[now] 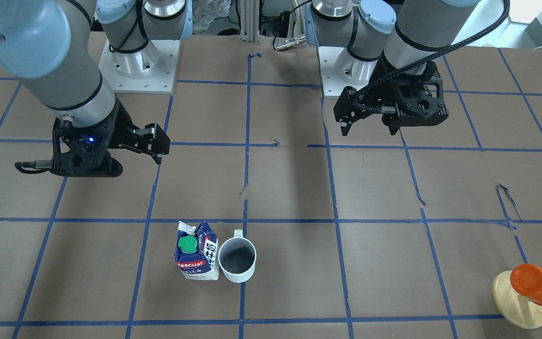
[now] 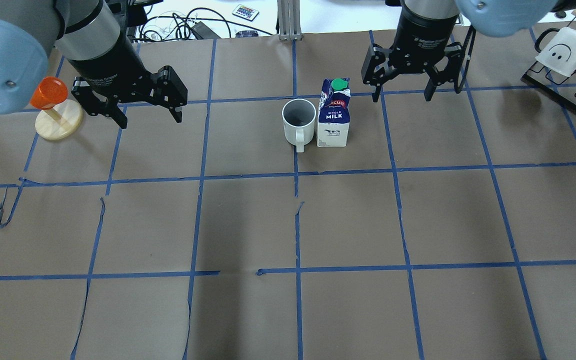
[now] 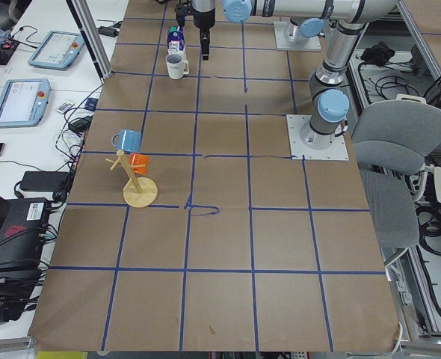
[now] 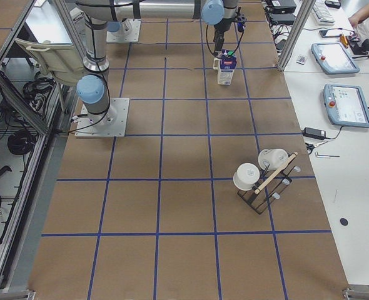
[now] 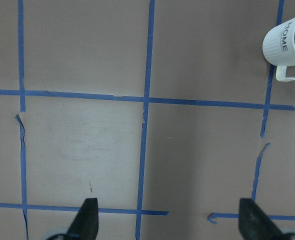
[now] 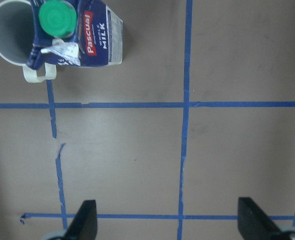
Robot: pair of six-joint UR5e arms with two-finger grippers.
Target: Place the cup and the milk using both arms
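Observation:
The white smooth cup [image 2: 298,120] stands on the brown table with its handle toward the robot. The blue and white milk carton [image 2: 334,114] with a green cap stands upright against its right side. Both also show in the front view, the cup [image 1: 237,259] and the milk [image 1: 196,252]. My left gripper [image 2: 150,120] is open and empty, hovering well left of the cup; its wrist view has the cup [image 5: 290,42] at the top right. My right gripper [image 2: 404,97] is open and empty, just right of the milk; its wrist view has the milk [image 6: 77,37] at the top left.
An orange cup [image 2: 49,92] sits on a round wooden stand [image 2: 59,124] at the far left, to the left of my left gripper. A black rack with white mugs [image 2: 563,50] stands at the far right. Blue tape lines grid the table.

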